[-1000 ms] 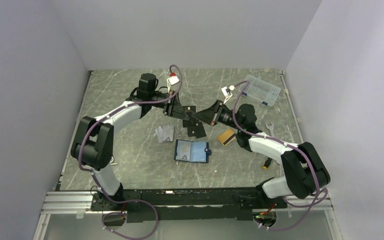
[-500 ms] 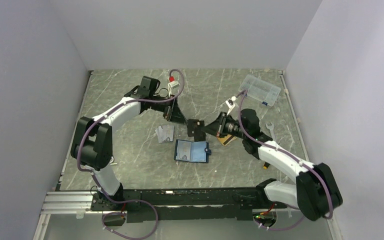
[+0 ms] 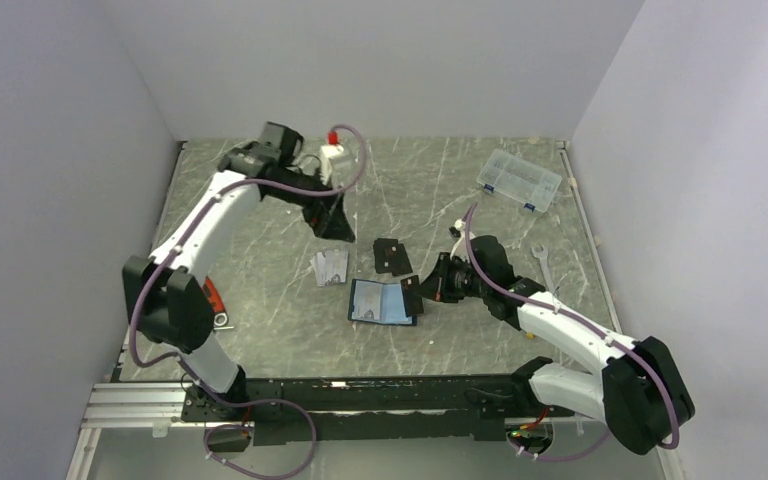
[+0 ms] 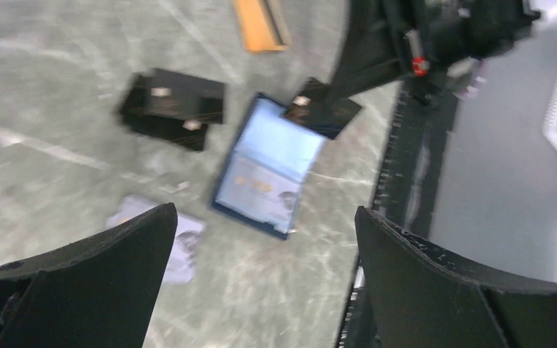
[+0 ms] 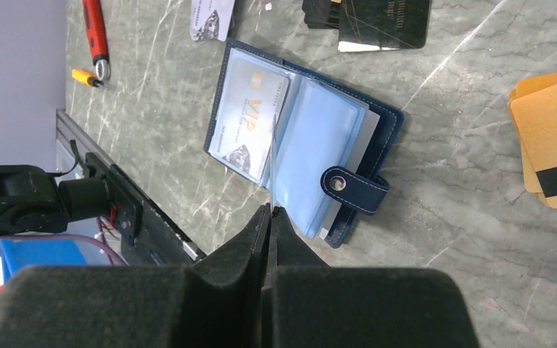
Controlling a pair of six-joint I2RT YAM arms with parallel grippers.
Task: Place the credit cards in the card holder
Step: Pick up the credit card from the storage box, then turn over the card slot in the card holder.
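Compared with half a second ago, finds the right gripper (image 3: 418, 292) drawn toward the near edge, now at the right side of the open card holder (image 3: 390, 303), and the left gripper (image 3: 335, 225) shifted toward the far left corner.

From above, places the holder on the table (image 3: 260, 330) midway between the side edges, silver cards (image 3: 329, 267) just left, black cards (image 3: 392, 256) just beyond.

From the left wrist, shows fingers (image 4: 101, 275) spread wide, holding nothing.

From the right wrist, shows fingers (image 5: 188, 304) pressed together on a thin card (image 5: 270, 167), edge-on above the holder's centre fold, long axis running crosswise to the gripper. Shows a VIP card (image 5: 250, 119) already pocketed and an orange card (image 5: 551, 116) off toward the right edge. Puts the right arm far nearer. Offers flat marbled stone, with room enough around the holder.
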